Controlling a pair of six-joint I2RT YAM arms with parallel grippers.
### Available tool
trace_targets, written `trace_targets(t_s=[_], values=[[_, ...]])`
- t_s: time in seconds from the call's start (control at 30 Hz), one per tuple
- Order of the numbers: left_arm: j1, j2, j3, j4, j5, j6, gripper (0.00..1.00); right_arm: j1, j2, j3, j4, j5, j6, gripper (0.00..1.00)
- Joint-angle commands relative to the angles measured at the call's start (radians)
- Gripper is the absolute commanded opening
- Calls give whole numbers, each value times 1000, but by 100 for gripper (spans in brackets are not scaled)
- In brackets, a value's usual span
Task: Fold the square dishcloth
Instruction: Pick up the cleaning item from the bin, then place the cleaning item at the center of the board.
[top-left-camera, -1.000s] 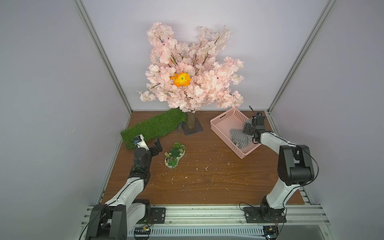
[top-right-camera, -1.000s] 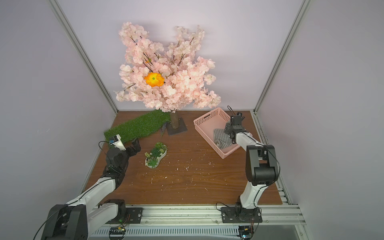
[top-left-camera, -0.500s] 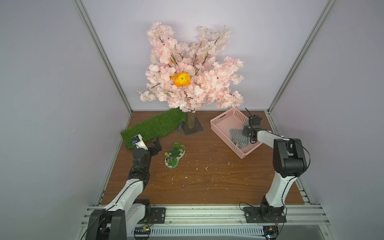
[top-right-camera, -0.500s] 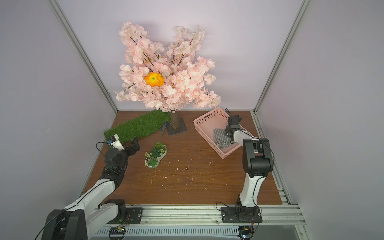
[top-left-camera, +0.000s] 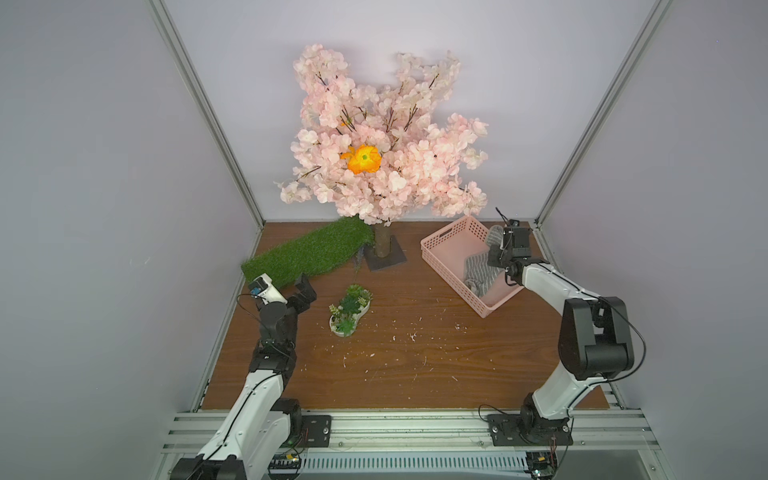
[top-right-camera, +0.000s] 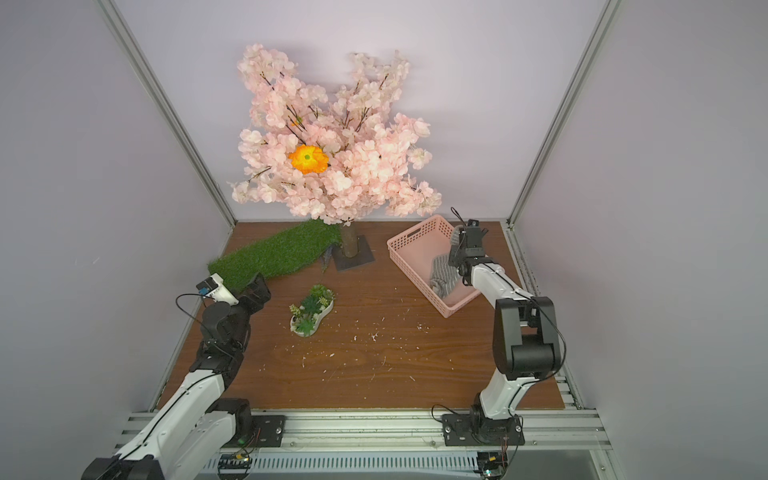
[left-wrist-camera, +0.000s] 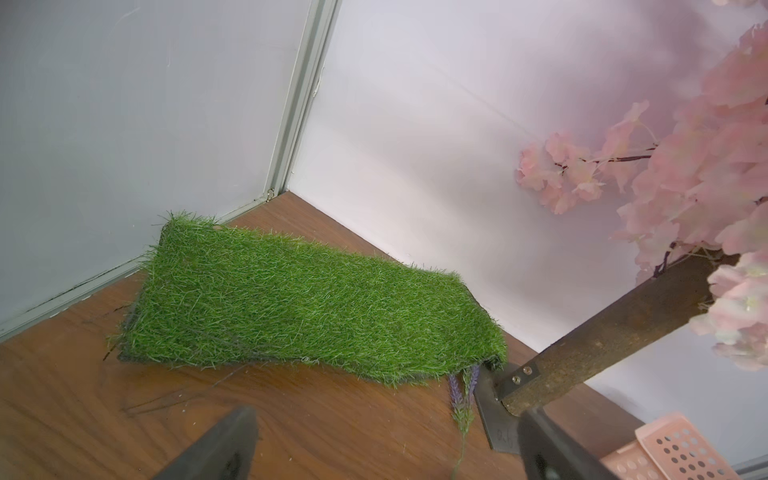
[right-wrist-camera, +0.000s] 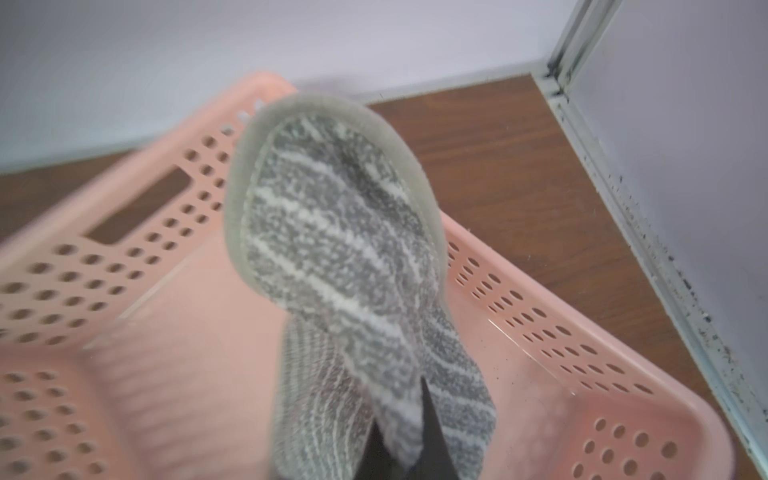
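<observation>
Over the pink basket (top-left-camera: 440, 245) at the far right of the table (top-left-camera: 415, 353), the right arm is reaching forward with its elbow bent high, and the right gripper (right-wrist-camera: 399, 440) is pinching the dishcloth (top-left-camera: 478, 272) with its jaws closed on a fold. Most of the dishcloth is lying in the basket, with one corner sticking up past the gripper. Both top views are showing that bunched grey heap; the right wrist view is showing the raised striped corner and blurred basket walls. On the other side, the left gripper (top-left-camera: 305, 291) is hovering near the grass mat (left-wrist-camera: 291, 307), jaws wide apart and holding nothing. Its fingers are being cut off below the tips by the left wrist view's edge.
</observation>
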Motion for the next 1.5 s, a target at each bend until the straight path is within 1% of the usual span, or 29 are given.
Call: trace_targets(t_s=[0.0, 0.2, 0.3, 0.47, 0.6, 0.73, 0.87, 0.93, 1.03, 1.1, 1.17, 1.27, 1.33, 1.37, 1.47], values=[[1, -25, 37, -52, -11, -41, 100, 44, -131, -16, -16, -2, -12, 1], [1, -34, 73, -128, -13, -75, 100, 150, -319, -18, -64, -22, -5, 1], [1, -34, 81, -132, 2, -89, 100, 221, -411, -16, -84, -64, 6, 1], [1, -20, 95, -148, 27, -116, 100, 317, -501, -39, -115, -139, 64, 1], [1, 5, 127, -189, 44, -112, 100, 383, -543, -90, -108, -223, 137, 1], [1, 32, 152, -203, 93, -86, 100, 441, -542, -142, -117, -286, 195, 1], [-19, 44, 170, -201, 130, -59, 100, 459, -512, -209, -113, -305, 226, 7], [-55, 46, 182, -203, 124, -31, 100, 458, -473, -232, -117, -298, 224, 8], [-134, 56, 199, -200, 127, -15, 100, 458, -395, -261, -81, -321, 218, 8], [-202, 74, 197, -191, 127, -15, 100, 459, -346, -275, -49, -317, 216, 8], [-293, 100, 189, -174, 102, -8, 100, 459, -291, -278, -26, -285, 215, 8], [-462, 178, 178, -131, 31, 4, 100, 459, -205, -276, 24, -246, 214, 12], [-557, 240, 165, -74, -6, 2, 100, 458, -153, -265, 48, -229, 213, 16], [-591, 278, 159, -45, -13, -3, 100, 459, -127, -256, 55, -218, 211, 18], [-683, 392, 173, 45, -17, 12, 100, 457, -73, -215, 41, -149, 204, 19]])
